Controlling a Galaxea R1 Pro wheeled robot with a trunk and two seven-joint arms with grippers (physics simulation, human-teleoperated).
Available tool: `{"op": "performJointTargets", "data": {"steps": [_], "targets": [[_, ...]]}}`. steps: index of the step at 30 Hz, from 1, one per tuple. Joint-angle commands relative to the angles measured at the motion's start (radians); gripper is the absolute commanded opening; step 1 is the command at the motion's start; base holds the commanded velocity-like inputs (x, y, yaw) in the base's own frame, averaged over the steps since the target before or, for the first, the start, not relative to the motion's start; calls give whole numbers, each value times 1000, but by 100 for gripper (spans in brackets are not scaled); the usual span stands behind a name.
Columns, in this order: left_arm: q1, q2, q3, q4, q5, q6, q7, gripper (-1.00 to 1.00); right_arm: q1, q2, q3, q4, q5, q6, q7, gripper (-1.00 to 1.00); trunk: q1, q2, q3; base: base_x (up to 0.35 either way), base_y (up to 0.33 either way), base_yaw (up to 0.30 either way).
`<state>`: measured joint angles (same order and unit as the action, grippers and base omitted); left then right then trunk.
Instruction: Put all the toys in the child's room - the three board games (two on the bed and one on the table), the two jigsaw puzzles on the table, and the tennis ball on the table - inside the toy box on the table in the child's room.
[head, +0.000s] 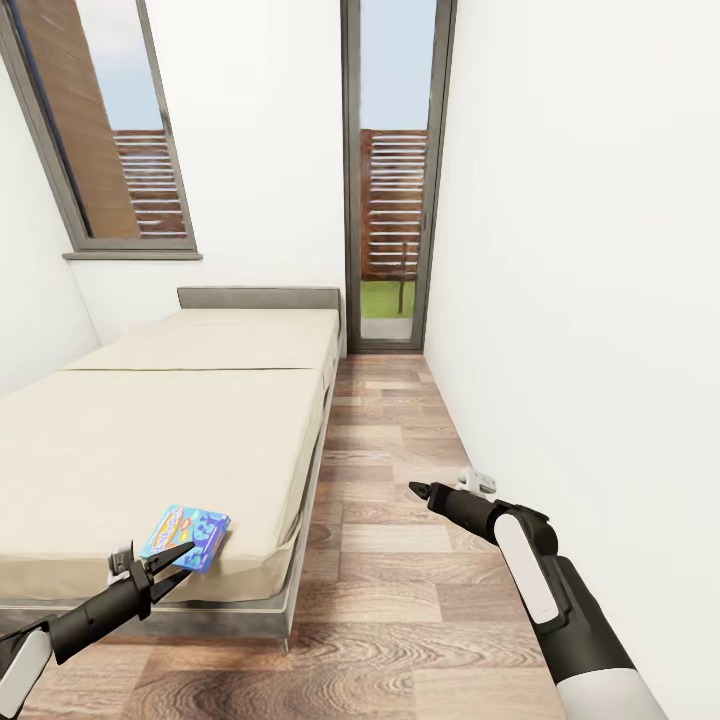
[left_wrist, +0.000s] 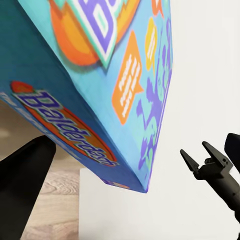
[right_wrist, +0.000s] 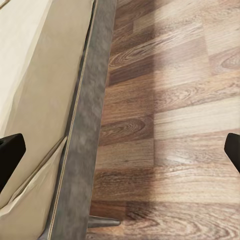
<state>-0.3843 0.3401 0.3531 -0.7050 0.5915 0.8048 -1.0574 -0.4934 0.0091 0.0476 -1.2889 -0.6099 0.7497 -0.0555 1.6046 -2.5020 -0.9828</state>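
**Blue board game at the left gripper at the bed's near corner**

The small blue board game (head: 186, 535) sits tilted at the near corner of the bed (head: 170, 420), by the mattress edge that runs along the floor strip. The left gripper (head: 160, 568) is at the box's near edge; in the left wrist view the box (left_wrist: 100, 85) sits between the dark fingers (left_wrist: 27, 165) with its orange "Balderdash" label facing the camera, but the jaws are still open around it, not yet lifting it off the mattress. The rest of the beige mattress is bare up to the grey headboard (head: 258, 297).

The right gripper (head: 425, 490) hangs over the wood-plank floor (head: 400, 590) between the bed frame and the white wall (head: 580, 300), jaws spread apart and holding nothing; its own camera looks down on the bed's grey side rail (right_wrist: 85, 150) and the planks.

This looks like the pick-up step for a bed game. Next, I judge, the box must be firmly pinched, lifted clear of the mattress, and carried to the toy box on the table.
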Motion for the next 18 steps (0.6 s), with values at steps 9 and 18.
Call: {"op": "performJointTargets", "data": {"steps": [9, 18], "targets": [[-22, -1, 1, 1, 19, -6, 0, 100, -1, 0, 0, 0, -7, 4, -6, 100, 0, 0, -1, 0, 0, 0], [-22, -1, 1, 0, 19, -6, 0, -100, -1, 0, 0, 0, -6, 4, -6, 100, 0, 0, -1, 0, 0, 0]]}}
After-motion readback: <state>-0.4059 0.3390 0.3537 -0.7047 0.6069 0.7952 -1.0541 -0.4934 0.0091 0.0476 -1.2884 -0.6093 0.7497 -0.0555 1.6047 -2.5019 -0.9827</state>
